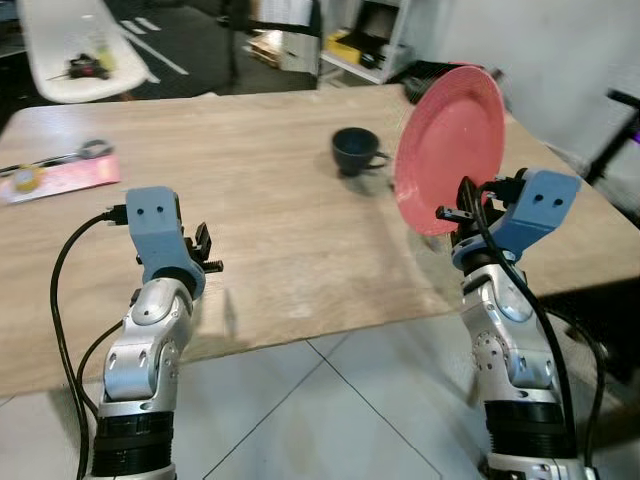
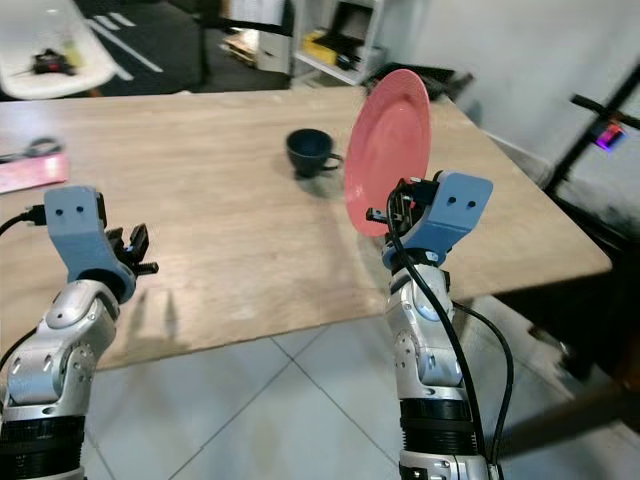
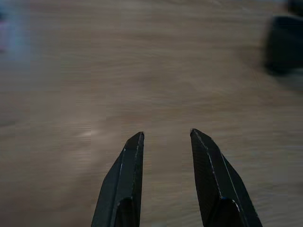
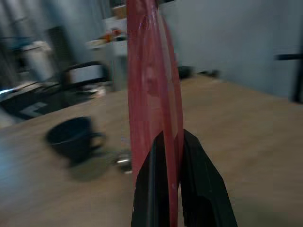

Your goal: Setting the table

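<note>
Pale floor tiles (image 1: pixel 330 420) are seen at the bottom of the head views, below the near edge of a light wooden table (image 1: pixel 270 250). Both silver arms are raised in front of that edge. At lower left of the frame, the left gripper (image 3: pixel 165 137) is held above bare tabletop; in the left wrist view its two black fingers (image 3: pixel 124 179) are spread apart with nothing between them.

At right of centre, the right gripper (image 4: pixel 171 137) is pinched on the lower rim of a pink plate (image 1: pixel 450 145). The plate is held nearly upright, on edge, above the right part of the table and clear of its surface. In the right wrist view the rim is seen clamped between the two fingers.

Further back, near the table's middle and just left of the plate in the frame, a dark cup (image 1: pixel 355 150) stands upright on the wood, its handle turned toward the plate. At far left, a pink flat item (image 1: pixel 60 178) lies on the table. Beyond the table, in the upper left corner, a white chair (image 1: pixel 80 50) is noted, and shelving (image 1: pixel 365 40) at upper centre.
</note>
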You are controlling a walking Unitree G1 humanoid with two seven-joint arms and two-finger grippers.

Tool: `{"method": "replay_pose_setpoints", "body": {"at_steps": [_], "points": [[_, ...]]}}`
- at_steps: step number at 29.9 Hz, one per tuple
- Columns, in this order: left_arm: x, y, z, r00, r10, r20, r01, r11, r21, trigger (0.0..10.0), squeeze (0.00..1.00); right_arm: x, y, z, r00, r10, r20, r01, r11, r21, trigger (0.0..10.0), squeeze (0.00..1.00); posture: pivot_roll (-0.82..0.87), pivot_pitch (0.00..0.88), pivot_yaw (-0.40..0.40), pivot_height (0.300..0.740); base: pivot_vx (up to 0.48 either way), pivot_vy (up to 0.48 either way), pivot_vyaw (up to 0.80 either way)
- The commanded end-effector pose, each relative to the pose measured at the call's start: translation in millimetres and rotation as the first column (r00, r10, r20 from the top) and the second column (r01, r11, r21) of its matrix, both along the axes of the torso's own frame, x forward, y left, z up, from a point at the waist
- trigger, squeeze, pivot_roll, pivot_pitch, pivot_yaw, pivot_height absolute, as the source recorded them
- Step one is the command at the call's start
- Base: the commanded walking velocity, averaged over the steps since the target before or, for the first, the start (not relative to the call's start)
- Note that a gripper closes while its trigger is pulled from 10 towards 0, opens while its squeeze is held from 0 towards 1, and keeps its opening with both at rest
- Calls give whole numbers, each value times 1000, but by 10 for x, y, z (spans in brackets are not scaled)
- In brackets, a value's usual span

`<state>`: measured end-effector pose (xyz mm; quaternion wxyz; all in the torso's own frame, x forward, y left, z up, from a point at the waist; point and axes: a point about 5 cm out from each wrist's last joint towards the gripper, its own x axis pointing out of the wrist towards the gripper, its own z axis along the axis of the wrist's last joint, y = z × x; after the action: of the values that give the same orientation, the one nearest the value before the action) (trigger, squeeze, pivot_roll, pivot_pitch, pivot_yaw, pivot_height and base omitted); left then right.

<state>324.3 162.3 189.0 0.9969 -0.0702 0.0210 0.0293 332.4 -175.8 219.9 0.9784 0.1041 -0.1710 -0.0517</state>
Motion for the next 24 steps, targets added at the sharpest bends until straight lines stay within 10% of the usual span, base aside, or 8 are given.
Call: {"method": "replay_pose_setpoints", "body": {"at_steps": [1, 24], "points": [[2, -42, -35, 999, -20, -30, 20, 1000, 4, 10000, 0, -8, -48, -33, 1000, -24, -7, 24, 1000, 5, 10000, 0, 58, 82, 27, 740, 0, 0, -800], [27, -147, -14, 997, -65, -36, 66, 997, 28, 10000, 0, -5, -81, -55, 999, -44, -11, 44, 999, 14, 10000, 0, 50, 82, 36, 740, 0, 0, -800]]}}
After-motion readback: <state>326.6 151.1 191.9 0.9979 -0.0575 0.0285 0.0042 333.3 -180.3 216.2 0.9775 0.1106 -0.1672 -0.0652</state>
